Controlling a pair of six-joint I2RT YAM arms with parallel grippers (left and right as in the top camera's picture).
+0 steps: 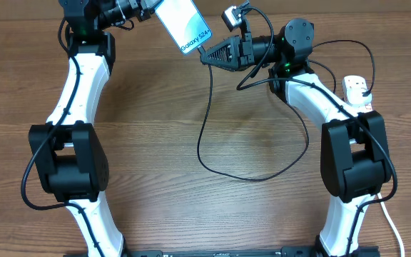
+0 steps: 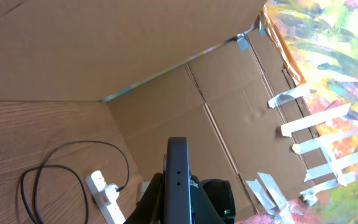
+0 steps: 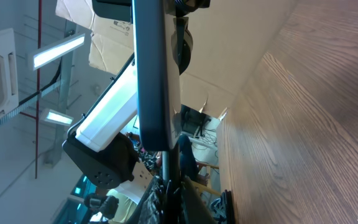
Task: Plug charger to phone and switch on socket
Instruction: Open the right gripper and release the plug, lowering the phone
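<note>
Nearest the arm bases, the charger cable (image 1: 200, 135) lies on the wooden table (image 1: 155, 214) in a wide slack loop. That slack is useful: leave it loose so it does not drag the tip sideways during the push. Further back on the right, the white power strip (image 1: 355, 87) is half hidden behind the right arm. The cable's other end runs to it and looks plugged in, so the strip's switch is probably the only thing left to do there.

At the far edge, the left gripper (image 1: 148, 13) has its fingers pressed onto the Galaxy S24 phone (image 1: 183, 25). It holds the phone off the table, tilted, with the lit screen facing up. The right gripper (image 1: 207, 55) has its fingers pinched on the cable's connector tip (image 1: 201, 51), which is right at the phone's lower edge. The right wrist view shows the phone (image 3: 154, 74) edge-on, directly above those fingers. Whether the tip is already seated in the port cannot be told from any view.

To do this step well:
- Keep the left arm rigid.
- Push with the right arm straight along the phone's long axis.
- Line the tip up with the slot before adding force, since an angled push could bend it.
- Let go only once the tip sits flush.

The count, near to far:
- One charger cable.
- One power strip, its outlets too covered to count.
- Two grippers.
- One phone.
</note>
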